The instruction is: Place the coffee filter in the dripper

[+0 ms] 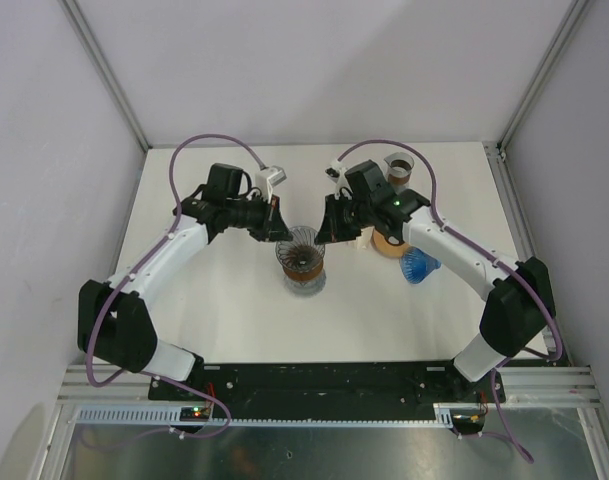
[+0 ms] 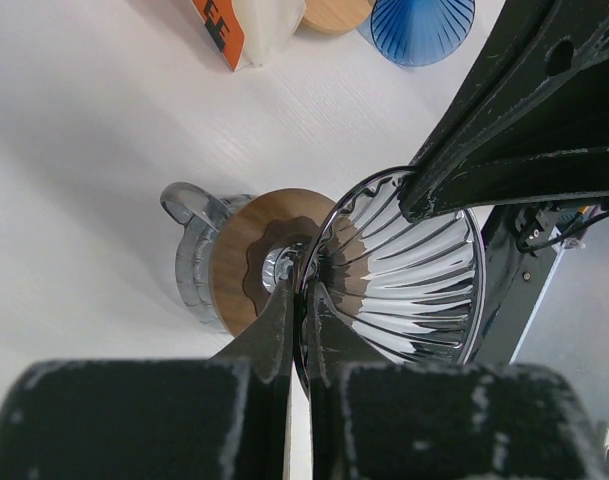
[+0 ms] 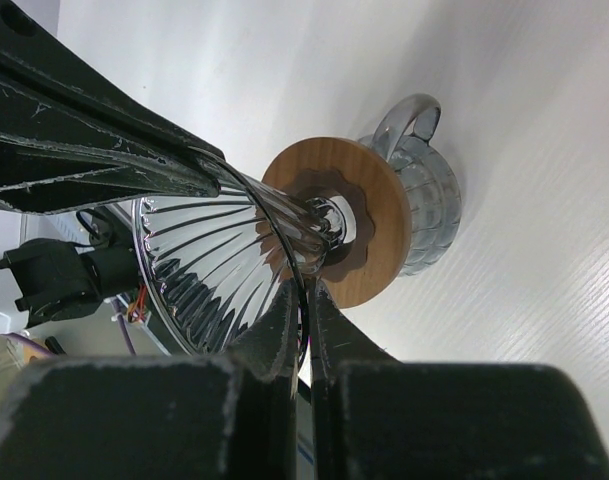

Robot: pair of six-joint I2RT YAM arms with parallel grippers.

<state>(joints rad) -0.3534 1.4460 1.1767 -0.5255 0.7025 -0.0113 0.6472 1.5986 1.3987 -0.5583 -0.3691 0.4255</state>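
Glass worries me here: the left gripper (image 2: 299,292) and right gripper (image 3: 304,292) each pinch the dripper (image 2: 404,270) by its thin rim, jaws almost shut, from opposite sides. Uneven pulling could tip it off its wooden collar (image 2: 239,250) and carafe (image 2: 189,262). It's clear, ribbed and conical, mid-frame. The filter pack (image 2: 256,25), I think, lies untouched right of the dripper.

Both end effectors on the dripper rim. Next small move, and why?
Probably open the right end effector and back toward the filter pack: it and the left end effector both pinch the dripper rim, which looks seated on the glass server; no filter inside yet.
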